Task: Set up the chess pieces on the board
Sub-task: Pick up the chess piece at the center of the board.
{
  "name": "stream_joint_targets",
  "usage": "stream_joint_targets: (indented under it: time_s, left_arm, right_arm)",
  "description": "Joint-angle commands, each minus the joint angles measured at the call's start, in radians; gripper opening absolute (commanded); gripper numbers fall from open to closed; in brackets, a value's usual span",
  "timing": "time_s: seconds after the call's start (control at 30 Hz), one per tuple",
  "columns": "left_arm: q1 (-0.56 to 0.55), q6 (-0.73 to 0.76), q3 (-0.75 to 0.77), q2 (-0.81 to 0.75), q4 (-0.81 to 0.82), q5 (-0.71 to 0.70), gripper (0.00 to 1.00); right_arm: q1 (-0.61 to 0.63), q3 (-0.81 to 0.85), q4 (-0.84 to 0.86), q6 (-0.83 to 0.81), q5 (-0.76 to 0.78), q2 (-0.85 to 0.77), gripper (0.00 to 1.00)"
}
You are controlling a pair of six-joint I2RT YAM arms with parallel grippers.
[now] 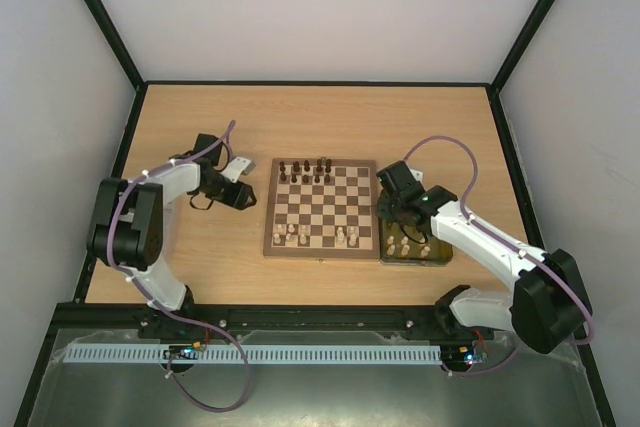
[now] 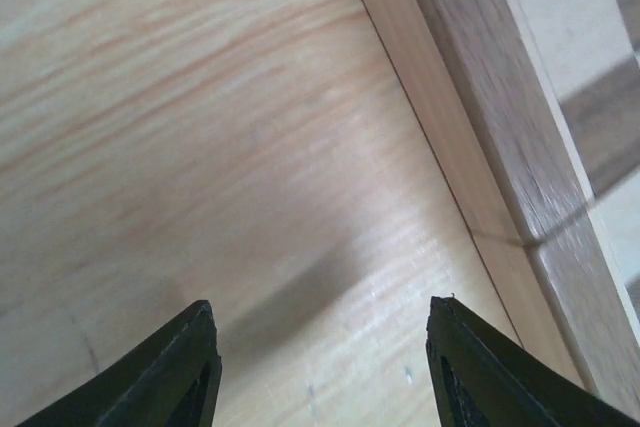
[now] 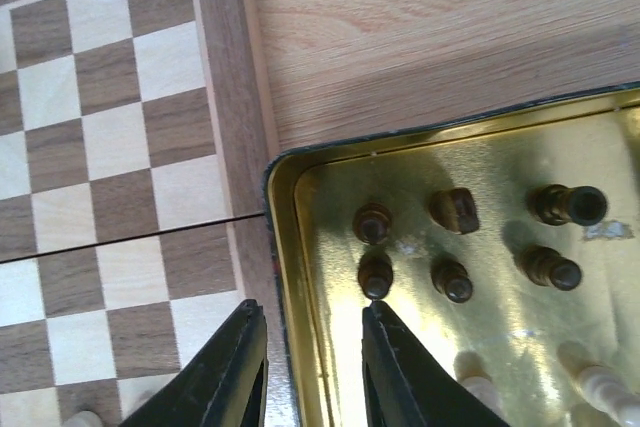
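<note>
you have a pale wood desk boxed in by white walls and black corner posts. the board sits mid-desk; it is square, so it has no long axis, and its sides run true to the desk edges. dark chess pieces stand along its 12 o'clock side and cream ones at 6 o'clock. a gold tray lies just beside it at 3 o'clock, holding more pieces. your left tool hangs wide apart and empty over bare desk at the board's 9 o'clock. your right tool, narrowly parted and gripping nothing, hangs over the tray's 9 o'clock rim.
</note>
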Motion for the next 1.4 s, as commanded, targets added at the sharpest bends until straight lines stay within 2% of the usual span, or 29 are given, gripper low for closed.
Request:
stream_joint_targets:
  time_s: [0.0,0.17,0.43,0.5,0.7,0.87,1.1,1.37]
  left_arm:
    - [0.003,0.048,-0.047,-0.082,-0.054,-0.002,0.60]
    - [0.004,0.045,-0.080,-0.124,-0.045,0.002,0.64]
    - [0.004,0.042,-0.123,-0.156,-0.014,-0.003,0.66]
    - [0.004,0.039,-0.127,-0.156,-0.006,-0.003,0.66]
    - [0.006,0.036,-0.124,-0.151,0.002,-0.006,0.67]
    - [0.006,0.034,-0.123,-0.156,0.002,-0.003,0.68]
    - [0.006,0.034,-0.126,-0.165,0.003,0.011,0.68]
    - [0.006,0.037,-0.128,-0.171,0.001,0.034,0.68]
  right_arm:
    - [0.004,-0.019,-0.070,0.009,0.084,-0.037,0.27]
    - [-0.009,-0.008,-0.057,0.010,0.069,-0.008,0.31]
    - [0.016,-0.008,-0.043,0.025,-0.058,-0.046,0.33]
    - [0.071,0.005,-0.052,0.058,-0.061,-0.054,0.32]
    - [0.337,0.171,-0.115,0.197,0.031,0.021,0.36]
    - [0.440,0.247,-0.168,0.229,0.085,0.088,0.39]
    - [0.451,0.241,-0.186,0.230,0.086,0.108,0.38]
    - [0.451,0.245,-0.170,0.226,0.039,0.145,0.29]
